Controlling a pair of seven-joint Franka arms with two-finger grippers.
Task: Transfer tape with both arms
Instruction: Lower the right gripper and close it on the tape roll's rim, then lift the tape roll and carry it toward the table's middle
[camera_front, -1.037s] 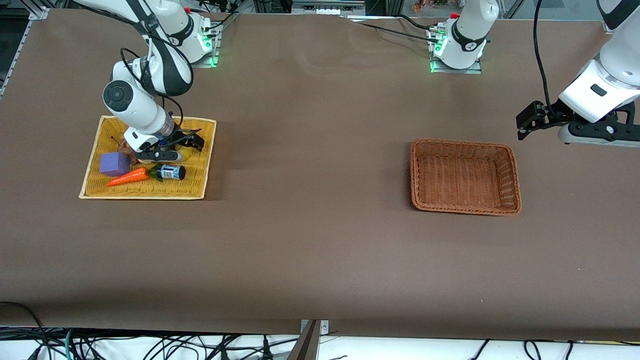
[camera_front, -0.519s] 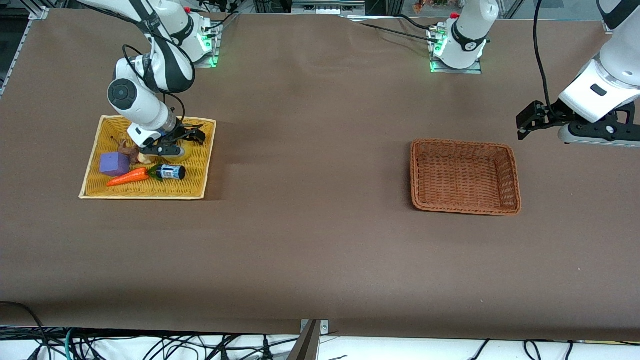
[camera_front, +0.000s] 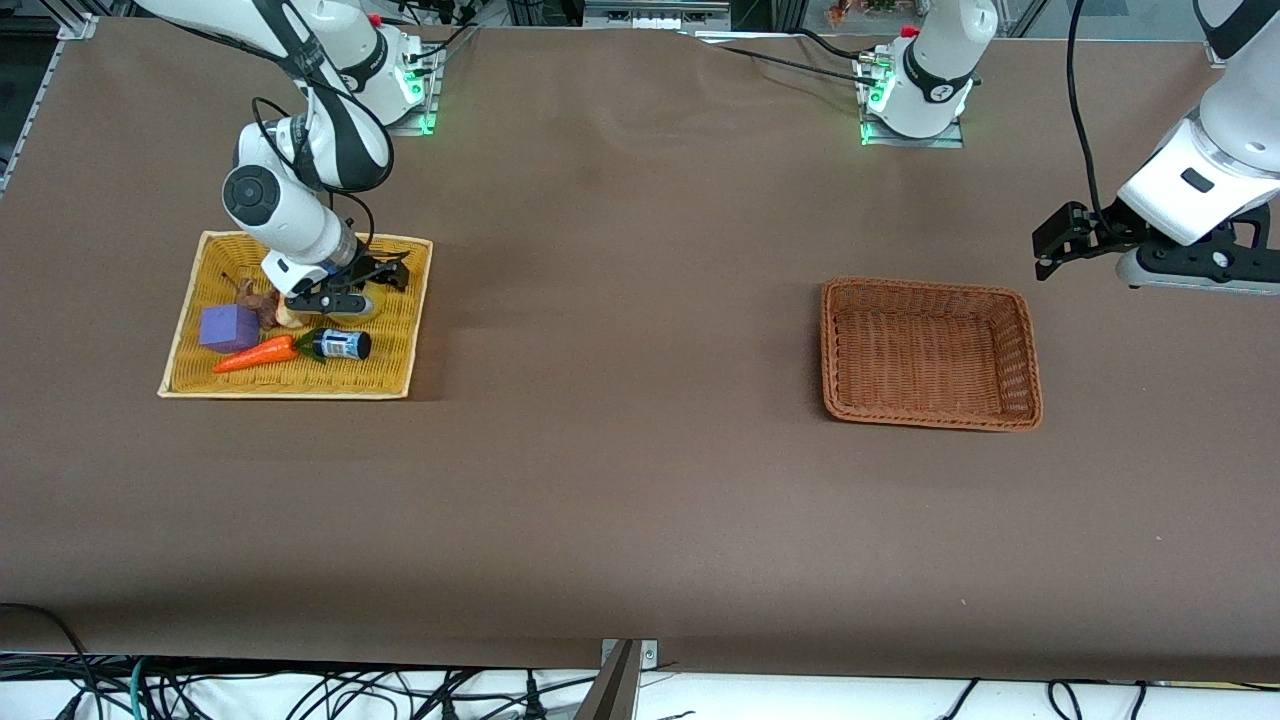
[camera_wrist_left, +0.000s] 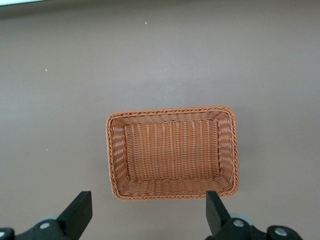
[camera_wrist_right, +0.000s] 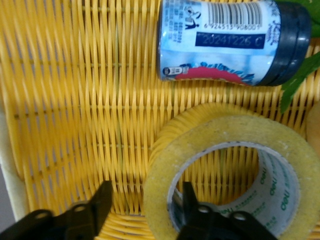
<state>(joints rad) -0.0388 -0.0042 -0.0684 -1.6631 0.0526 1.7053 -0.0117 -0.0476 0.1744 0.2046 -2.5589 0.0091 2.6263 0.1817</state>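
Observation:
The tape (camera_wrist_right: 225, 132), a yellowish translucent ring, lies flat in the yellow basket (camera_front: 395, 335) at the right arm's end of the table. My right gripper (camera_wrist_right: 145, 202) is low in that basket (camera_front: 345, 292) and open, with one finger inside the ring's hole and the other outside, so the ring's wall sits between them. In the front view the right hand hides most of the tape. My left gripper (camera_front: 1045, 250) hangs open and empty over the table at the left arm's end, and waits. Its fingers (camera_wrist_left: 80, 215) stand wide apart.
A dark bottle (camera_wrist_right: 225, 40) with a blue-white label lies beside the tape, nearer the front camera (camera_front: 345, 345). An orange carrot (camera_front: 255, 355) and a purple cube (camera_front: 228, 328) share the yellow basket. An empty brown wicker basket (camera_front: 1030, 370) stands toward the left arm's end and shows in the left wrist view (camera_wrist_left: 115, 155).
My right gripper has shifted a little within the yellow basket, toward the robots' side of it. My left arm has not moved.

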